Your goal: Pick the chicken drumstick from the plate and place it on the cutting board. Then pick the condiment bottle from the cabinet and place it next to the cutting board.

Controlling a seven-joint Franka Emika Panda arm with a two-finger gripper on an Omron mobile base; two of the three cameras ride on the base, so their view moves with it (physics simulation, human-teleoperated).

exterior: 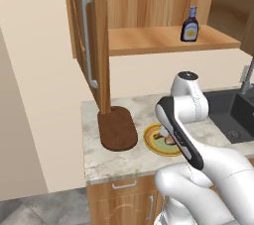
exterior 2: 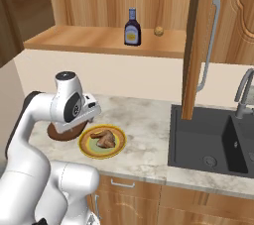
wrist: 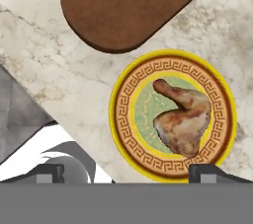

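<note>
Chicken drumstick, small golden-brown roasted piece with tapering bone end: in the left base view mostly hidden behind the white arm, a sliver [exterior: 170,139] on the round yellow plate with orange ring [exterior: 152,140], just right of the dark brown oblong wooden cutting board [exterior: 118,128] on the marble counter [exterior: 99,162]. Small dark bottle with yellowish label [exterior: 190,25] stands on the light-brown wall cabinet's shelf [exterior: 149,40], door open.

Right base view: drumstick [exterior 2: 103,138] lies at plate centre [exterior 2: 87,145], board [exterior 2: 62,134] just left, partly under the hand.

Hand view: gripper [wrist: 127,172] hovers above the plate [wrist: 123,119], jaws spread fully wide, holding nothing. Drumstick [wrist: 184,118] sits right of the jaw midline, bone end towards the board [wrist: 128,6]. Likely light, stiff, greasy and rounded, so slippery; best gripped across the thick meaty end, not the thin bone.
</note>
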